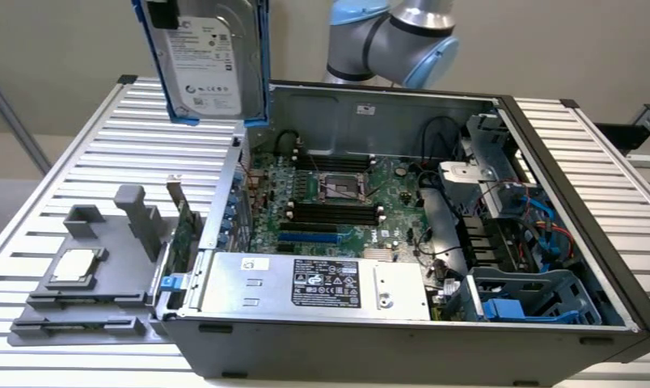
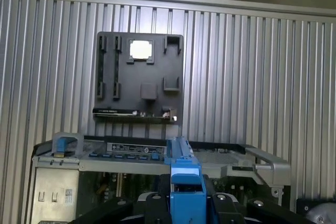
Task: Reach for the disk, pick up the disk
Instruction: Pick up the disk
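Observation:
The disk (image 1: 212, 61), a silver-grey hard drive with a white label and bright blue rails, hangs upright in the air above the far left corner of the open computer case (image 1: 584, 202). Its top runs out of the exterior view. In the wrist view one blue rail of the disk (image 2: 185, 179) stands edge-on between the black fingers (image 2: 152, 203) of my gripper (image 2: 186, 205), which is shut on it. The slatted table lies far below.
The grey arm (image 1: 395, 40) stands behind the case. Left of the case a grey fixture plate (image 1: 88, 299) holds a small square CPU chip (image 1: 77, 263). A silver box with a black label (image 1: 314, 283) sits in the case's front. The slatted metal table (image 1: 99, 162) surrounds everything.

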`<state>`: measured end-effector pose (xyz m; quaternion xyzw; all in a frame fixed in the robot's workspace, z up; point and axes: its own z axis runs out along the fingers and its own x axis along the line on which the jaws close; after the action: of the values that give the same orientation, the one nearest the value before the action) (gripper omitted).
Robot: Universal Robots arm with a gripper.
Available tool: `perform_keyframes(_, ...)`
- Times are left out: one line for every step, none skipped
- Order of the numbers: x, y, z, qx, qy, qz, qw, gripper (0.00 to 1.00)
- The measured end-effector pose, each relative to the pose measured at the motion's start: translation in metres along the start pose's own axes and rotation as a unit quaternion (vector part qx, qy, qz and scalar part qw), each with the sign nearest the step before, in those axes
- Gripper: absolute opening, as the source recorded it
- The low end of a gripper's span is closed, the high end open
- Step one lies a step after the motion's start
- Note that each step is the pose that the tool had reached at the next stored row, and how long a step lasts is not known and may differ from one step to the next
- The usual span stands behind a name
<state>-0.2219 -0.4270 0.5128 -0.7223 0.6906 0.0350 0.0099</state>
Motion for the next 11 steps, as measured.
perform_keyframes(0.001,-0.0045,-0.0002,0.0000,0.0000,0.000,1.0000,0.33)
perform_keyframes(0.003,-0.0089,-0.0005,0.0000,0.0000,0.000,1.0000,0.33)
perform_keyframes(0.004,-0.0133,-0.0007,0.0000,0.0000,0.000,1.0000,0.33)
perform_keyframes(0.005,-0.0178,-0.0010,0.0000,0.0000,0.000,1.0000,0.33)
perform_keyframes(0.007,-0.0223,-0.0012,0.0000,0.0000,0.000,1.0000,0.33)
perform_keyframes(0.008,-0.0268,-0.0015,0.0000,0.0000,0.000,1.0000,0.33)
perform_keyframes(0.010,-0.0313,-0.0017,0.0000,0.0000,0.000,1.0000,0.33)
perform_keyframes(0.011,-0.0357,-0.0020,0.0000,0.0000,0.000,1.0000,0.33)
perform_keyframes(0.013,-0.0402,-0.0022,0.0000,0.0000,0.000,1.0000,0.33)
perform_keyframes(0.014,-0.0446,-0.0025,0.0000,0.0000,0.000,1.0000,0.33)
perform_keyframes(0.016,-0.0490,-0.0027,0.0000,0.0000,0.000,1.0000,0.33)
